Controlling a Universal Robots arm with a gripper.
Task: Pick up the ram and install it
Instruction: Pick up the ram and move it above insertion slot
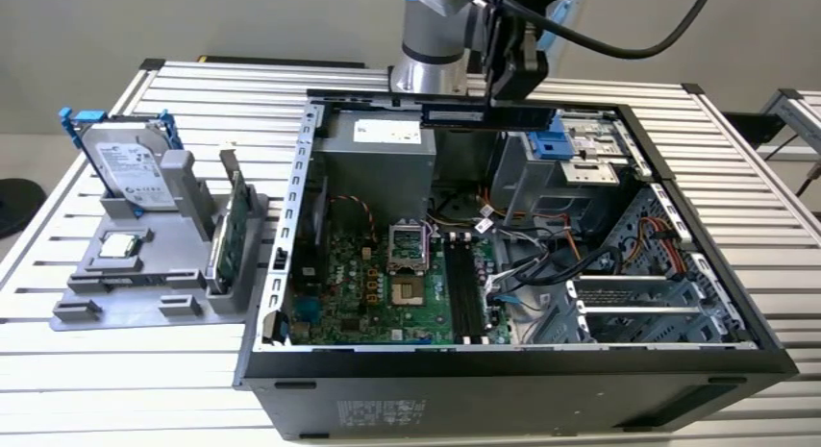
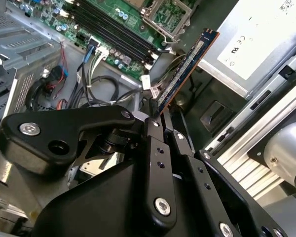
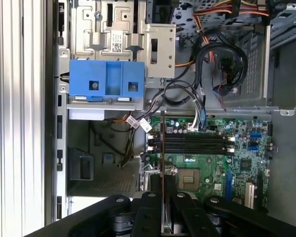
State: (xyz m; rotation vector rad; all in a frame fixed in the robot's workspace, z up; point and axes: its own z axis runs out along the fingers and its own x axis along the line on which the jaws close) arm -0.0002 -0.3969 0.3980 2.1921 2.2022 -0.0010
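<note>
My gripper [image 1: 503,103] hangs over the back edge of the open computer case [image 1: 295,226], shut on the ram [image 1: 485,116]. The ram is a long dark stick, held level above the case in the exterior view. In the second wrist view the ram [image 2: 187,69] sticks out from between the black fingers [image 2: 155,143], well above the board. The first wrist view shows it edge-on as a thin line [image 3: 162,158] rising from the gripper [image 3: 164,200]. The motherboard's black slots [image 1: 464,284] [image 2: 113,29] [image 3: 195,143] lie below, apart from the ram.
A grey holder [image 1: 129,274] on the exterior view's left carries a silver hard drive in a blue frame [image 1: 129,168] and a green card [image 1: 231,226]. Inside the case are a grey power supply [image 1: 379,149], loose cables [image 1: 539,260] and a blue bracket [image 3: 106,84].
</note>
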